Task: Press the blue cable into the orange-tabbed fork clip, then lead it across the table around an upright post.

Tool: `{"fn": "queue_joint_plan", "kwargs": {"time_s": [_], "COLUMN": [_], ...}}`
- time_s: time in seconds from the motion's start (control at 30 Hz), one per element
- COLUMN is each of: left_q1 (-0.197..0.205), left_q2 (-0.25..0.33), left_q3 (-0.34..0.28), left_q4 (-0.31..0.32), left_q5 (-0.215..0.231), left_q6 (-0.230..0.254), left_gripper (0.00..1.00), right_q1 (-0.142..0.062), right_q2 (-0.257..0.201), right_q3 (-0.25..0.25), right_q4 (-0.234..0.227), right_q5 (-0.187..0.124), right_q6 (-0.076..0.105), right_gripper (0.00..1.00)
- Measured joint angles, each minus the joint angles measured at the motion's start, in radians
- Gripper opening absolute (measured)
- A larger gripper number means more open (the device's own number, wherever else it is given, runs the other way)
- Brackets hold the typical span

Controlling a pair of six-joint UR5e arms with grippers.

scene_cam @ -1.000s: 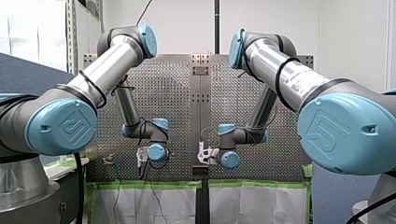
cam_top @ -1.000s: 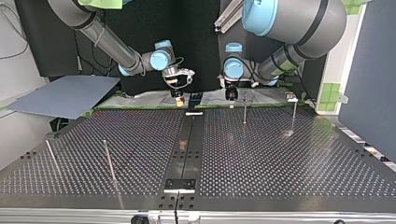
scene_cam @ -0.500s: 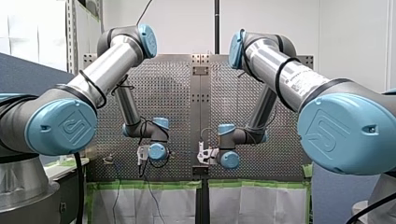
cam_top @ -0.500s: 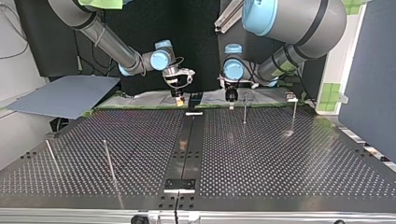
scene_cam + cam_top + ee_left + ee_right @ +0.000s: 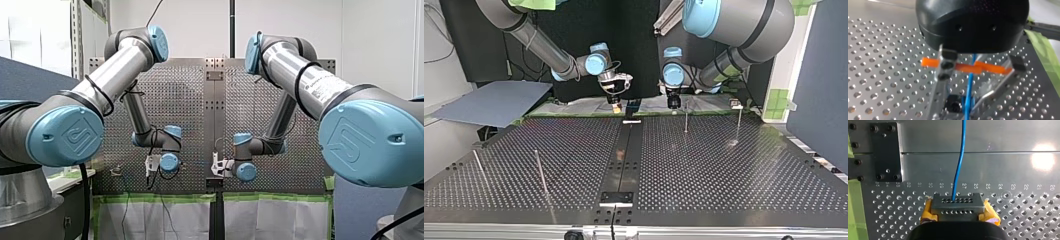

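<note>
Now clip step: our left gripper (image 5: 964, 110) clamps blue cable, right gripper (image 5: 957, 206) clamps dark block at cable's end; next, press into orange-tabbed fork clip (image 5: 990, 68).

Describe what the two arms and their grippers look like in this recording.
My left arm and my right arm are silver tubes with grey joints and pale blue round caps stamped with a logo; thin black cables loop around both. My left gripper has a rounded black body and slim metal fingers. My right gripper has a black body and yellow pads.
</note>
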Motion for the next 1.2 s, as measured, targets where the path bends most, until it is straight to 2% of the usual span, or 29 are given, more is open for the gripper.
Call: {"fn": "queue_joint_plan", "kwargs": {"time_s": [0.43,0.57,0.67,0.87,1.0,1.2], "left_q1": [-0.003,-0.004,-0.01,-0.036,-0.058,-0.101], "left_q2": [0.0,0.004,0.022,0.082,0.121,0.177], "left_q3": [0.006,0.006,0.006,0.006,0.006,0.006], "left_q4": [-0.012,-0.022,-0.04,-0.089,-0.118,-0.146], "left_q5": [-0.016,-0.017,-0.017,-0.019,-0.021,-0.03], "left_q6": [0.002,0.019,0.032,0.036,0.035,0.034], "left_gripper": [0.0,0.0,0.0,0.0,0.0,0.0], "right_q1": [-0.001,-0.001,-0.002,-0.001,-0.001,0.001], "right_q2": [0.001,0.001,0.0,-0.016,-0.049,-0.107], "right_q3": [0.0,-0.002,-0.012,-0.035,-0.038,-0.038], "right_q4": [0.001,0.009,0.027,0.081,0.12,0.178], "right_q5": [0.0,-0.001,0.002,0.031,0.042,0.044], "right_q6": [0.0,0.001,-0.002,-0.03,-0.038,-0.04], "right_gripper": [0.0,0.0,0.0,0.0,0.0,0.0]}}
